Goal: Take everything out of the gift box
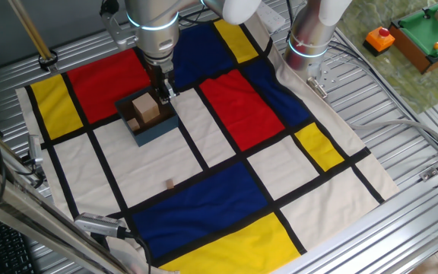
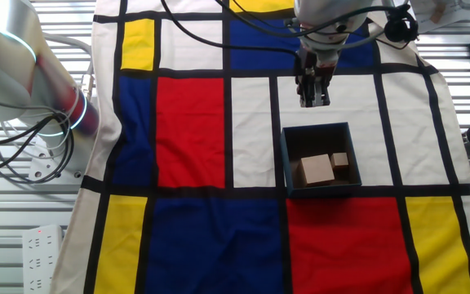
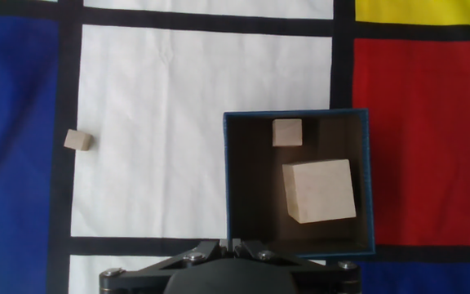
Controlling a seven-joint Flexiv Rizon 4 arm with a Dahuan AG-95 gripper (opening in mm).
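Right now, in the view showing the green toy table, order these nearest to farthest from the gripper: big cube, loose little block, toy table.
1. Big cube, inside gift box, by the gripper.
2. Loose little block, on white cloth.
3. Toy table, far right.

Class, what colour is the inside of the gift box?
Dark brown inside the gift box, clearest in the hand view.

Fixed views: high, opposite sides; hand view: straight down, close; all share gift box.
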